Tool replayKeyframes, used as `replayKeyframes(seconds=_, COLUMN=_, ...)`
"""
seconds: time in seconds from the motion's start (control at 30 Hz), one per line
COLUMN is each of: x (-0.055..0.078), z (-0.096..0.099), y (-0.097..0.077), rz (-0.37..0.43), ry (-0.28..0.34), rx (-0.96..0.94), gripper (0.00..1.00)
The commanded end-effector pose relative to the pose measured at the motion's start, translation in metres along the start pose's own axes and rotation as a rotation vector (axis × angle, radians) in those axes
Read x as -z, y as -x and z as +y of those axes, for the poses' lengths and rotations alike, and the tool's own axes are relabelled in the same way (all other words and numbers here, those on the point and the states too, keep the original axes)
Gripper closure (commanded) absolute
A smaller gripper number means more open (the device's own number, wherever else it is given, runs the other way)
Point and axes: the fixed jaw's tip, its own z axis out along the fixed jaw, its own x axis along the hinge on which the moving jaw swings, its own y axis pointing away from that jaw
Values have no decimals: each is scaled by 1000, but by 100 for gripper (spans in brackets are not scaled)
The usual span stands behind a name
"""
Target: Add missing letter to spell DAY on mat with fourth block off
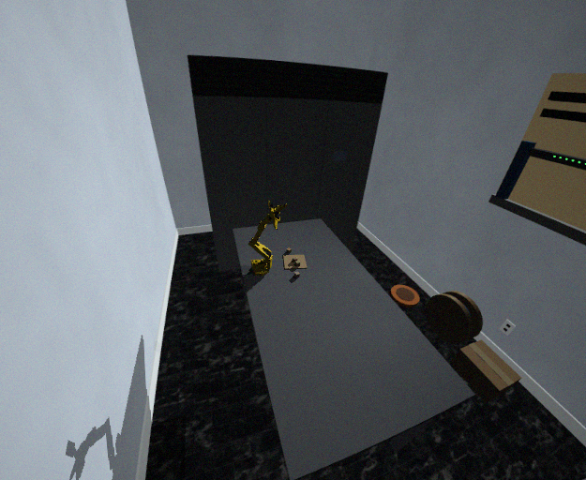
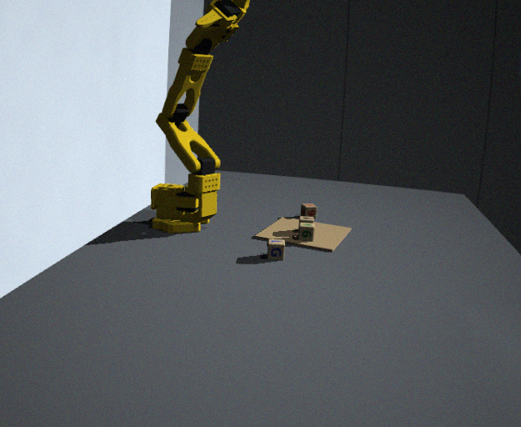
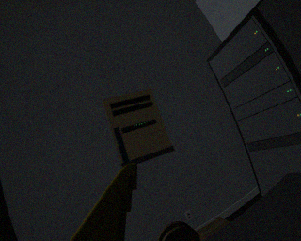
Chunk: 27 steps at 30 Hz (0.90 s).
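Observation:
The tan mat (image 2: pixel 303 233) lies on the dark table in front of the yellow arm's base (image 2: pixel 184 207). A block with a green letter on its side (image 2: pixel 306 231) stands on the mat, with another block (image 2: pixel 306 219) close behind it. A block with a red letter (image 2: pixel 308 210) sits at the mat's far edge. A block with a blue letter on its side (image 2: pixel 275 249) lies off the mat, at its near side. The top letters are too small to read. My gripper (image 1: pixel 278 208) is raised high above the base, open and empty. The wrist view shows only the room, no blocks.
The table (image 1: pixel 334 330) stretches far beyond the mat. A dark panel (image 1: pixel 282 149) stands behind the arm. On the floor to the right are an orange dish (image 1: pixel 405 294), a round dark object (image 1: pixel 454 316) and a cardboard box (image 1: pixel 488 367).

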Motion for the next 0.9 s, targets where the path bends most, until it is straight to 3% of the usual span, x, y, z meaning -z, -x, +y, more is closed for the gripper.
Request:
replayKeyframes(seconds=0.0, x=0, z=1, y=0, rz=2, ry=3, rx=2, gripper=0)
replayKeyframes(seconds=0.37, x=-1, z=-7, y=-28, rz=142, ry=-30, rx=21, gripper=0)
replayKeyframes(seconds=0.67, x=-1, z=-8, y=-33, rz=169, ry=-36, rx=24, gripper=0)
replayKeyframes(seconds=0.87, x=1, z=-13, y=-53, rz=270, ry=-53, rx=40, gripper=0)
